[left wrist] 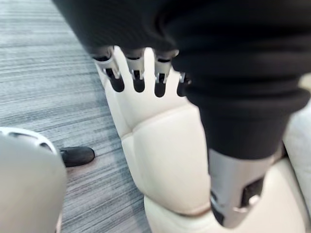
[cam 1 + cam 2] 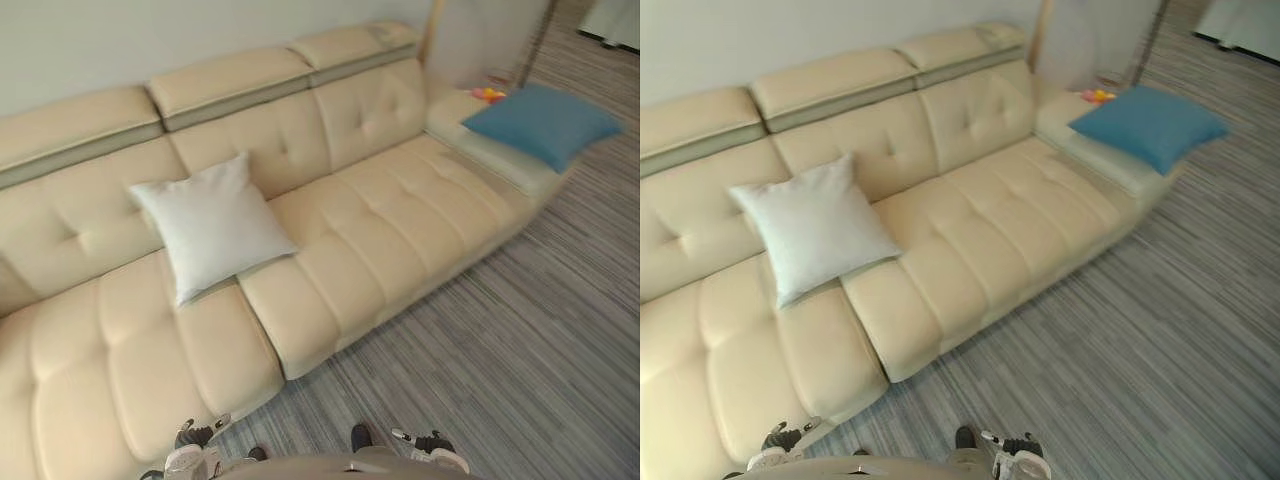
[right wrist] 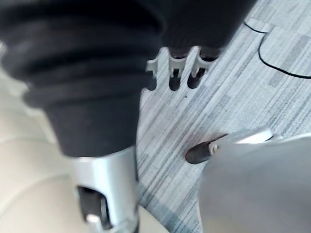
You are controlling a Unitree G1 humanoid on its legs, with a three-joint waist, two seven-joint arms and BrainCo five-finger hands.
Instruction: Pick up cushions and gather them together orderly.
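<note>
Cushions sit well apart on the sofa [image 2: 400, 220]: 1 white cushion [image 2: 212, 225] leans on the backrest toward the left, 1 blue cushion [image 2: 542, 122] lies at the far right end. The left robot hand [image 1: 209, 58] and right robot hand [image 3: 97, 63] hang low by the sofa's front; both are open. Probably best to reach the nearer white cushion first, gripping 1 edge firmly.

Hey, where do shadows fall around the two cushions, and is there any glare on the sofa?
Left eye view: white cushion throws a soft shadow along its lower edge onto the sofa; blue cushion darkens the ledge beneath; no harsh glare.
</note>
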